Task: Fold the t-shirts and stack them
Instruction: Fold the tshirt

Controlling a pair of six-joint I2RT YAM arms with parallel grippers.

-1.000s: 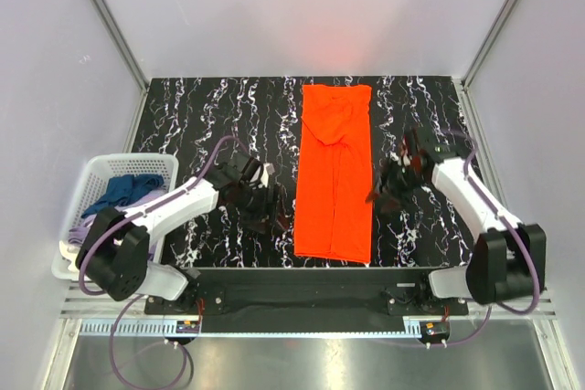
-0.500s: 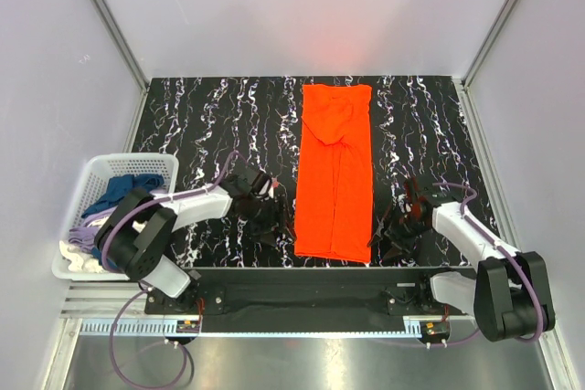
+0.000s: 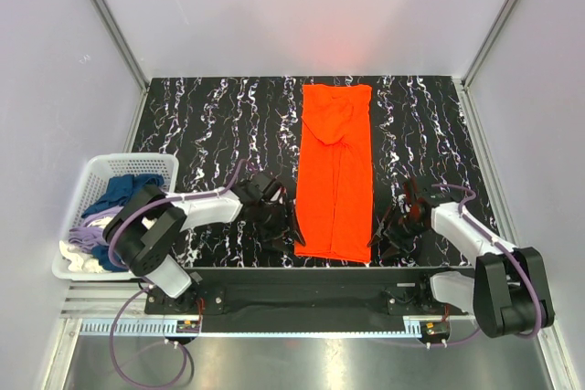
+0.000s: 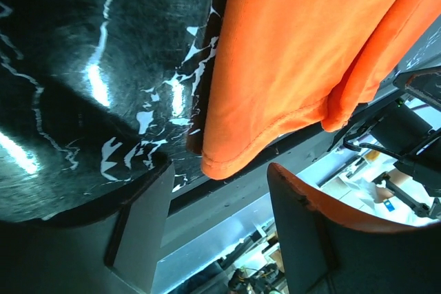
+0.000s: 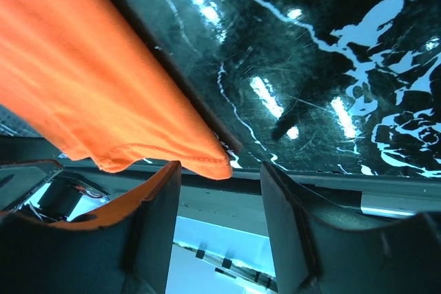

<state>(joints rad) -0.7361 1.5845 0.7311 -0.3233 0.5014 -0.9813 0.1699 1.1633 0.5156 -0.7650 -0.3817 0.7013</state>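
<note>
Left fingers [image 4: 138, 219] newly at orange t-shirt [image 3: 336, 171] hem corner, right fingers [image 5: 303, 228] opposite.

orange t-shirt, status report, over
Left gripper open at near-left hem corner. Right gripper open at near-right corner. Orange t-shirt flat, folded lengthwise, ungripped. Laundry basket far left, no obstruction.

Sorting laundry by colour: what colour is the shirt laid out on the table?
The shirt is bright orange; the top view shows it best.
</note>
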